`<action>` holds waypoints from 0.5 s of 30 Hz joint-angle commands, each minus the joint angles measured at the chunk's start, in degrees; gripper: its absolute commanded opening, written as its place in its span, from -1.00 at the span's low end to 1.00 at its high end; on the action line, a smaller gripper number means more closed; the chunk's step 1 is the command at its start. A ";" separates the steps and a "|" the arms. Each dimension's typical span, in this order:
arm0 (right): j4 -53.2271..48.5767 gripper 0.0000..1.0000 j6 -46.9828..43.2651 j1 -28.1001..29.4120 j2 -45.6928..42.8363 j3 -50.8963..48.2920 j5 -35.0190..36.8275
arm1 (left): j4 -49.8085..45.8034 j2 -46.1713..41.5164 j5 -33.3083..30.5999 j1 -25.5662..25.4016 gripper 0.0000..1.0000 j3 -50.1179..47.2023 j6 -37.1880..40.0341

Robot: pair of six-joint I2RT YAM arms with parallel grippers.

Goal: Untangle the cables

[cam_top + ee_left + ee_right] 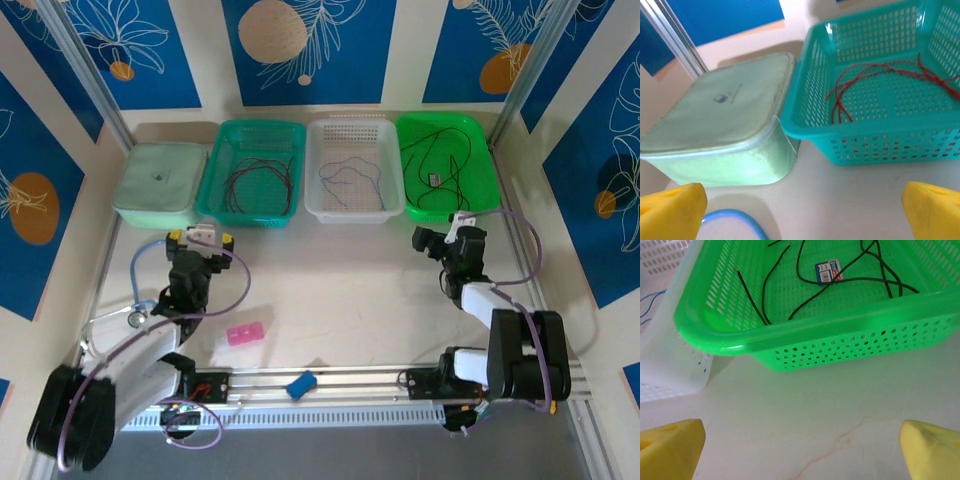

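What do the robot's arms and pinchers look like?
The left arm and right arm are chunky white and black pieces with thick purple cables looping along them. The left gripper and right gripper each have two yellow, wedge-shaped fingertips.

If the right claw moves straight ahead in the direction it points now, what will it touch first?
Most likely the near wall of the green basket, just below its rim. The open right claw faces it across bare table. The black cables lie inside, behind that wall.
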 commanded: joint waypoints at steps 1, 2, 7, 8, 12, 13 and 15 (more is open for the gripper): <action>15.96 0.98 -0.39 -0.01 4.87 -1.01 0.34 | 17.35 8.99 2.51 0.99 0.99 -1.91 1.72; 16.00 0.98 -0.66 0.26 6.15 -0.50 -0.01 | 19.48 11.61 2.43 1.23 0.99 -1.96 1.36; 24.92 0.98 -4.86 4.03 11.43 -2.43 2.39 | 30.26 23.56 8.05 3.22 0.99 -1.55 3.16; 27.51 0.98 -5.38 4.35 12.91 -2.88 2.24 | 30.99 24.96 10.01 3.85 0.99 -1.44 3.13; 18.27 0.98 -6.79 5.50 13.93 2.74 2.29 | 35.40 29.71 9.88 7.07 0.99 -1.36 -1.04; 16.91 0.98 -6.56 5.17 13.39 2.97 1.55 | 36.04 31.31 9.50 7.90 0.99 -1.05 -2.13; 17.66 0.98 -6.48 4.82 13.55 2.77 0.98 | 36.76 34.07 7.43 7.91 0.99 0.62 -1.68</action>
